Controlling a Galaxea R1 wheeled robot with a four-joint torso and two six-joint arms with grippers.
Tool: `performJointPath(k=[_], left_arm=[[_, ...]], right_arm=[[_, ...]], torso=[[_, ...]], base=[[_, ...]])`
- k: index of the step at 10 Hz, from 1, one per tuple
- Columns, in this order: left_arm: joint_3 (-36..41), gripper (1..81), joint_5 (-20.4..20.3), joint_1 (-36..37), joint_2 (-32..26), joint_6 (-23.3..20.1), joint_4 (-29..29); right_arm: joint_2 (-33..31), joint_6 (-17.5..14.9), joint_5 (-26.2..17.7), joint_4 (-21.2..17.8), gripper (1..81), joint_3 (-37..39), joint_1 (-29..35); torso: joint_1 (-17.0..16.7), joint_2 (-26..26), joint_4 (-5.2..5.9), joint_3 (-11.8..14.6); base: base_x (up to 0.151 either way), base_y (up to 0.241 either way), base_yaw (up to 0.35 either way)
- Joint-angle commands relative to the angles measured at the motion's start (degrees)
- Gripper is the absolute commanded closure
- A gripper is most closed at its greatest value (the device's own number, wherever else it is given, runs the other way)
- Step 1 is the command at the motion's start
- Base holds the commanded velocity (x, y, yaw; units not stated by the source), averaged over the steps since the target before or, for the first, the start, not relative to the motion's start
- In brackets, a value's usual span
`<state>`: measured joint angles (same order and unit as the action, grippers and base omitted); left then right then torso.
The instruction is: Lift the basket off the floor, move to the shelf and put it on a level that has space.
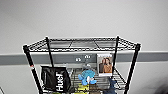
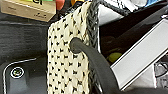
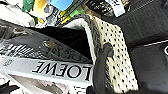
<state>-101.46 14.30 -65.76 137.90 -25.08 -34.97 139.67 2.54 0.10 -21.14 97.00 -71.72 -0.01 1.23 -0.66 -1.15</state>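
Observation:
The shelf (image 1: 82,62), a tall black wire rack, stands straight ahead against a pale wall. Its top level (image 1: 82,44) is a flat wire grid with nothing on it. In the left wrist view the basket (image 2: 65,62) is very close, showing a cream-and-dark weave, a dark braided rim and a dark loop handle (image 2: 82,50) on its side. The right wrist view has the basket (image 3: 117,50) from its other end with a loop handle (image 3: 102,62) there too. Inside lies a white LOEWE box (image 3: 50,70). The floor (image 2: 22,32) is dark carpet.
On the tier below the top stand a black bag with white letters (image 1: 55,78), a blue plush toy (image 1: 87,76) and a framed picture (image 1: 105,64). A cardboard box (image 2: 30,8) and colourful items sit close beyond the basket.

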Motion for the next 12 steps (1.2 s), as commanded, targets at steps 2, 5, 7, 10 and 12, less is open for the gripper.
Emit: performJointPath(k=[2, 5, 7, 10, 12], left_arm=[[7.24, 81.1, 3.10, 10.59, -6.40, 0.47, -1.50], [11.17, 81.1, 3.10, 13.58, -8.59, 0.73, -4.31], [16.88, 81.1, 3.01, 15.34, -12.27, 0.73, -5.45], [24.99, 81.1, 0.82, 16.58, -17.56, 0.73, -6.07], [29.37, 81.1, 0.29, 17.71, -20.36, 0.73, -6.07]], right_arm=[[-6.66, 0.54, -0.80, -0.31, 81.1, -8.59, 8.73], [-9.55, 0.72, -0.80, -0.48, 81.1, -13.23, 11.72], [-12.36, 0.89, -0.46, -0.66, 81.1, -17.80, 13.48], [-16.76, 0.89, 1.13, -0.75, 81.1, -25.73, 14.89], [-19.12, 0.98, 1.83, -0.83, 81.1, -29.66, 15.59]], torso=[[0.01, 0.00, 0.00, -0.02], [0.01, 0.00, 0.00, -0.02], [0.01, -0.02, 0.00, -0.02], [0.01, -0.02, 0.00, -0.02], [0.01, -0.02, 0.00, -0.02]], base=[[0.000, 0.000, 0.000], [0.000, 0.000, 0.000], [0.000, 0.000, 0.000], [0.000, 0.000, 0.000], [0.000, 0.000, 0.000]])
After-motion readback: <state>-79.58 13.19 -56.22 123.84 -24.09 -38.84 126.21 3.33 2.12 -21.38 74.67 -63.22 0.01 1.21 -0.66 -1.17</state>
